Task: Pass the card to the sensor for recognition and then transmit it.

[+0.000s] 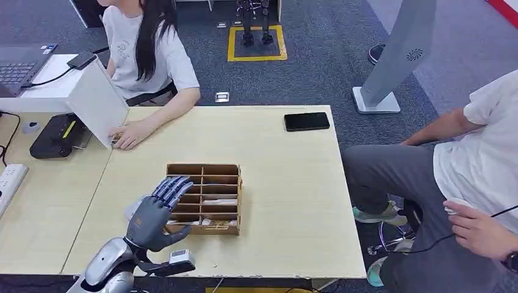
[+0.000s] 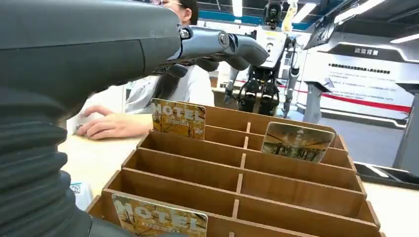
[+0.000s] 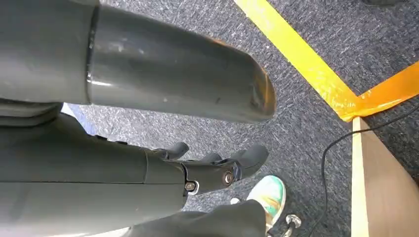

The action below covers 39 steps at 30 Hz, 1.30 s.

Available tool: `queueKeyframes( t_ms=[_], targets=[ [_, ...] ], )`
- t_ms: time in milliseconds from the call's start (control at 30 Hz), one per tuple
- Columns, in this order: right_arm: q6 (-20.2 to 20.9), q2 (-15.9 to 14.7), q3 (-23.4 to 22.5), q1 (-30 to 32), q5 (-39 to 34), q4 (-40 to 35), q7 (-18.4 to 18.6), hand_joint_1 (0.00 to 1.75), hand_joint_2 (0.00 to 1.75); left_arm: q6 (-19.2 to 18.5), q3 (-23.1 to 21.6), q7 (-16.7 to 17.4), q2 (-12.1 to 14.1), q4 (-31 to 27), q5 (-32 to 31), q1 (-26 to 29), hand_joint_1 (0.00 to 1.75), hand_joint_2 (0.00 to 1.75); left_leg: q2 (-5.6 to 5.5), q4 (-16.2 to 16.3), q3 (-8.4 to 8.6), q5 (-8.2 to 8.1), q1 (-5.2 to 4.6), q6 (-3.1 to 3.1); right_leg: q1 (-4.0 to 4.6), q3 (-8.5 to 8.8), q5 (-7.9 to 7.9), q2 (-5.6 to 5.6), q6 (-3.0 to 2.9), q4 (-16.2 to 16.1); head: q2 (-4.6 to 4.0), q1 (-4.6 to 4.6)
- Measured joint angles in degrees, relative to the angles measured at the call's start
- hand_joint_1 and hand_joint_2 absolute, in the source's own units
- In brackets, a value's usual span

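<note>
Left hand [image 1: 157, 210] hovers over the near-left corner of the wooden card rack [image 1: 234, 201], fingers spread and stretched forward, holding nothing; the left wrist view shows those dark fingers [image 2: 225, 45] reaching out above the slots with air beneath them. Just beside the hand, on its left, something pale and flat [image 1: 132, 209] lies on the table; whether it is a card cannot be told.

Moving right, the rack sits in the middle of the light wooden table [image 1: 293, 177]. From the wrist camera three hotel cards stand in its slots: a near card [image 2: 159, 218] in the front row closest to the hand, a far-left card [image 2: 178, 117] a few rows back, and a far-right card [image 2: 297, 141] leaning in the rear right compartment. The near card looks like the likeliest pick.

Further right, a black phone [image 1: 306, 121] rests near the far edge, and a seated person's hand [image 1: 479, 230] holds a small device off the table. Right hand [image 3: 217, 170] hangs low over the carpet, fingers open and stretched out, holding nothing that I can see.

Risks, as I judge them: the broad hand may catch the thin dividers and drag or tip the light rack; the upright card offers only a narrow edge, so the pinch could slip or take hold of the divider with it. I cannot make out a sensor with certainty, so aiming the pass is uncertain too.
</note>
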Motion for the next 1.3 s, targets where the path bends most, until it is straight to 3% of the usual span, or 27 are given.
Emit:
queueKeyframes(
  t_ms=[933, 1300],
  targets=[
    [0.0, 0.0, -0.6, -0.1, 0.4, 0.0, -0.2, 0.0, 0.0, -2.9, 0.0, 0.7, 1.6, 0.0, -0.7, -0.2, 0.0, 1.75, 0.0, 0.0, 0.0, 0.0, 0.0, 0.0, 0.0, 0.0, 0.0, 0.0, 0.0, 0.0, 0.0, 0.0],
    [0.0, 0.0, -0.9, -0.2, 0.9, 0.0, -0.2, 0.0, 0.0, -5.9, 0.0, 0.0, 2.7, 0.0, 0.6, -0.2, 0.0, 1.75, 0.0, 0.0, 0.0, 0.0, 0.0, 0.0, 0.0, 0.0, 0.0, 0.0, 0.0, 0.0, 0.0, 0.0]
  ],
)
